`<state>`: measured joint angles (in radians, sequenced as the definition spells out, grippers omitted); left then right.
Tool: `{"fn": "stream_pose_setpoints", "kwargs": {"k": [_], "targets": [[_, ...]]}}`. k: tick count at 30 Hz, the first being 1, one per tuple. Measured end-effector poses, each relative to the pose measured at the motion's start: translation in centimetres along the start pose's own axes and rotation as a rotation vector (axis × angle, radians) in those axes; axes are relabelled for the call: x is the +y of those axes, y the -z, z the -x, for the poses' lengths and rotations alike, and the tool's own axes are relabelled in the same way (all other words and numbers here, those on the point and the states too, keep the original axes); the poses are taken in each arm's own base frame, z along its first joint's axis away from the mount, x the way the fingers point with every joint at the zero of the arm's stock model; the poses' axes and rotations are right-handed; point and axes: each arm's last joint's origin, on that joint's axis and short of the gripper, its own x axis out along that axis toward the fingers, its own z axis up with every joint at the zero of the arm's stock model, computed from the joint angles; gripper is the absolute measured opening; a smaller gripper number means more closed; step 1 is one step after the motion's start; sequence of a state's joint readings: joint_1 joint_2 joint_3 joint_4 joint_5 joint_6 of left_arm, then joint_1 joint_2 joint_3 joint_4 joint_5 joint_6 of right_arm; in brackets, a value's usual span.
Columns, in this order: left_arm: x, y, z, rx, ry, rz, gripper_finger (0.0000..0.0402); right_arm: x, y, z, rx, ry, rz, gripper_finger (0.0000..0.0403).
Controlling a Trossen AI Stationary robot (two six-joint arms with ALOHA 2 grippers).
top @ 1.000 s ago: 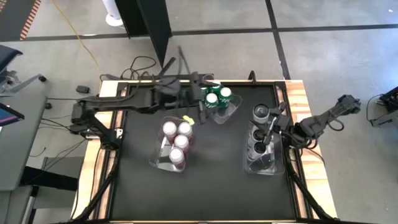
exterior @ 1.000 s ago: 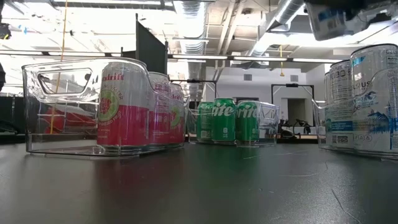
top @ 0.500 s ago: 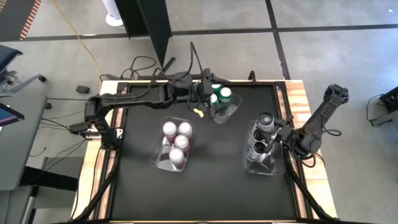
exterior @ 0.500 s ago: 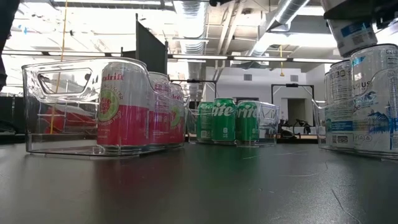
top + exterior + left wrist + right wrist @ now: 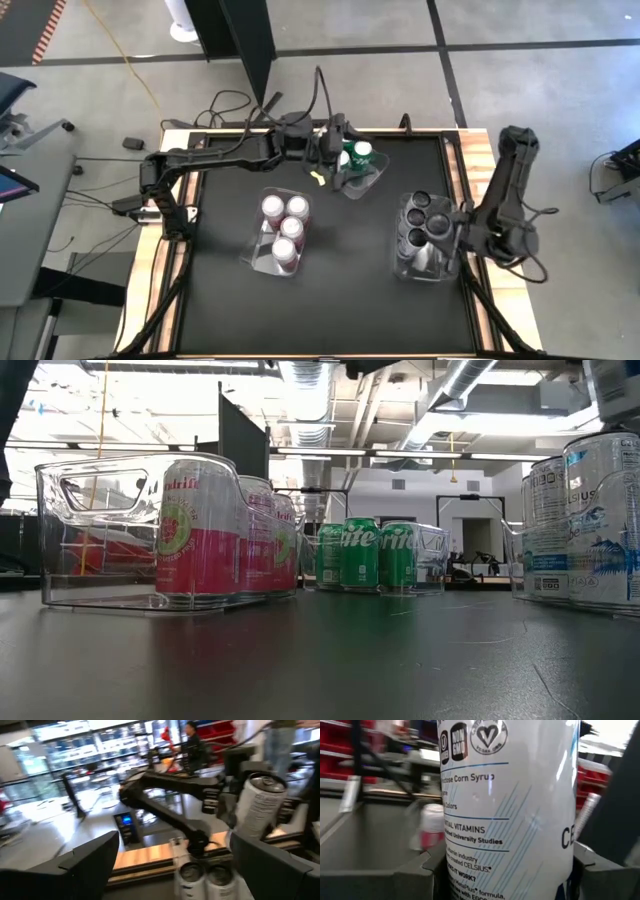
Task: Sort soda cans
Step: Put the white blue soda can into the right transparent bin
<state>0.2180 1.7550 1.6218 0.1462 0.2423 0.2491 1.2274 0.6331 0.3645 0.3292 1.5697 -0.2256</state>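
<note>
Above right bin, right gripper clamping white can

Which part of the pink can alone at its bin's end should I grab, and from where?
Come straight down on the pink can and pinch its upper body just below the silver top. It stands upright, the clear bin hems its sides, and a neighbouring can stands close.

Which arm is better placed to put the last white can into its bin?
Right. The right gripper already grips the white can over the right-hand bin. The left gripper is open at the green cans' bin.
</note>
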Motion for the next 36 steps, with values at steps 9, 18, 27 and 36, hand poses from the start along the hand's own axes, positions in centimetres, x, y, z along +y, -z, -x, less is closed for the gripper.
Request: {"fn": "stream_pose_setpoints", "kwargs": {"k": [9,18,27,36], "targets": [[-1.3,-0.1,-0.2,0.001,0.097,0.019,0.0377,1.0,1.7,2.4,-0.027,-0.177,-0.026,0.0247],[-3.6,1.0,-1.7,0.009,0.182,-0.009,0.0377,3.2,4.4,2.8,-0.025,-0.185,-0.050,0.0247],[-6.9,2.8,-3.5,0.000,0.333,-0.101,0.0377,5.0,6.4,2.8,-0.020,-0.170,-0.064,0.0247],[-9.2,4.4,-5.1,-0.002,0.376,-0.118,0.0377,5.8,7.7,1.3,-0.009,-0.077,-0.055,0.0247]]}}
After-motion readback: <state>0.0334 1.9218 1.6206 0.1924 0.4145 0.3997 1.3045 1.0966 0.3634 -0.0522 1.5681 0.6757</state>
